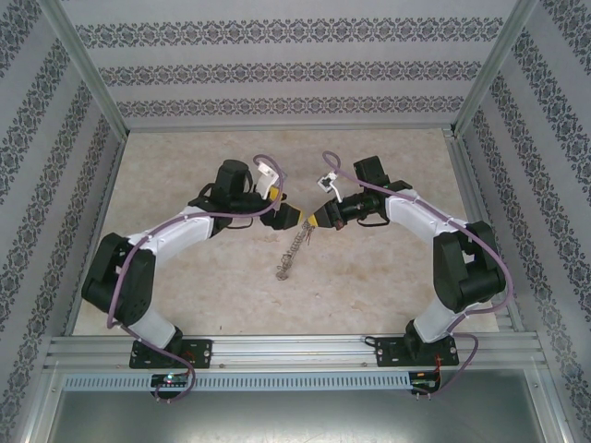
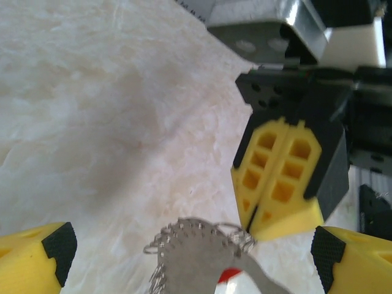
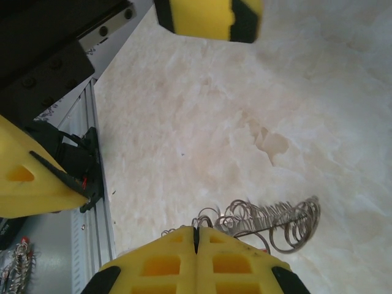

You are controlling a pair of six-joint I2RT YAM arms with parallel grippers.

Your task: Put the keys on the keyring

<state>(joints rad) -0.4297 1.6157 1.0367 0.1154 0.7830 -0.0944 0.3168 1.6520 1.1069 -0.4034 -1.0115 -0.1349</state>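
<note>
The right gripper [image 2: 277, 184], its yellow fingers pressed together, pinches the rim of the keyring [image 2: 199, 254], a thin grey hoop fringed with wire loops. In the overhead view the keyring's long axis slants from that pinch down toward the near edge of the table [image 1: 369, 277]. The left gripper [image 1: 287, 219] faces it from just beside, jaws spread wide on either side of the hoop and holding nothing. The red head of the key [image 2: 229, 275] peeks out against the hoop; whether it is threaded cannot be told. Both arms bend inward, elbows out, wrists nearly meeting mid-table.
</note>
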